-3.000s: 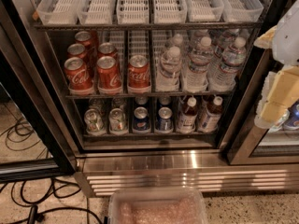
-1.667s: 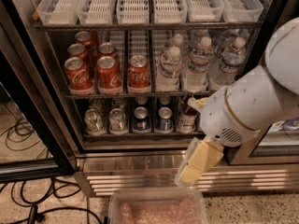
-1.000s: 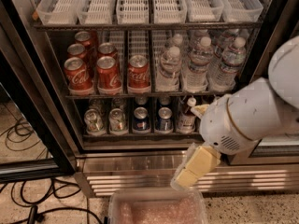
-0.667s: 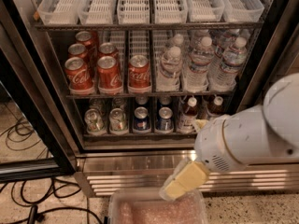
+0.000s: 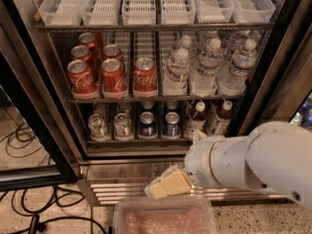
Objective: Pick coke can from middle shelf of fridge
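Several red coke cans stand at the left of the middle shelf (image 5: pixel 156 99) of the fridge (image 5: pixel 273 62). The front row holds three: a left coke can (image 5: pixel 82 78), a middle one (image 5: pixel 113 77) and a right one (image 5: pixel 145 76); more stand behind them. My gripper (image 5: pixel 169 184) is cream-coloured. It hangs low in front of the fridge's steel louvred base (image 5: pixel 117 185), below and to the right of the cans and well apart from them. The white arm (image 5: pixel 248 162) comes in from the right.
Clear water bottles (image 5: pixel 209 67) fill the right of the middle shelf. The lower shelf holds cans (image 5: pixel 123 126), blue Pepsi cans (image 5: pixel 147 125) and dark bottles (image 5: pixel 219 117). White lane trays (image 5: pixel 141 4) sit on top. A clear plastic bin (image 5: pixel 163 218) lies below the gripper. Cables (image 5: pixel 29 204) lie at the left.
My arm has swung in from the right edge across the front of the fridge. The gripper has moved down and to the left, ending in front of the louvred base. The cans have not moved.
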Motion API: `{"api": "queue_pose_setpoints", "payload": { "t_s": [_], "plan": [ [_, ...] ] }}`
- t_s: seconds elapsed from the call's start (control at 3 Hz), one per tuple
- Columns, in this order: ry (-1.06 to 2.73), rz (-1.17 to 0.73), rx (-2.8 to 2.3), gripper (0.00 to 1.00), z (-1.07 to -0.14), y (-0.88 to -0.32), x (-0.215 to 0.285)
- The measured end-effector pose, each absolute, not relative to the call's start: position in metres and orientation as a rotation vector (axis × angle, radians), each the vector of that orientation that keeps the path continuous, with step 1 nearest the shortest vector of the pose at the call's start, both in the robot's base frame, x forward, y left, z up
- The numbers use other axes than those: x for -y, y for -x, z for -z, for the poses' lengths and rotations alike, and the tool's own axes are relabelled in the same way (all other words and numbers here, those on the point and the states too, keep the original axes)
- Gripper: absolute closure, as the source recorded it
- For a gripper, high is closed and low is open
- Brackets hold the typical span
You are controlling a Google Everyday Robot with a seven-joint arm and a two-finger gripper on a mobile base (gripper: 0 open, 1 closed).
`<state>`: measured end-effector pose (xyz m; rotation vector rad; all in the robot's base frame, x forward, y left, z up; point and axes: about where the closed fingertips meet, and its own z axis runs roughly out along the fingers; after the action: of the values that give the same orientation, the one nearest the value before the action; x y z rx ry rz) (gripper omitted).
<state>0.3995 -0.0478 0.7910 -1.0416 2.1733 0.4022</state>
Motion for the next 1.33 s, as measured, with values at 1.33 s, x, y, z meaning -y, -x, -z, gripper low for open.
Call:
{"api": "queue_pose_setpoints", "payload": {
  "t_s": [1.33],
  "plan": [
    [0.849,-0.325,-1.912,0.14,-0.83,-0.483,0.01]
  ]
}}
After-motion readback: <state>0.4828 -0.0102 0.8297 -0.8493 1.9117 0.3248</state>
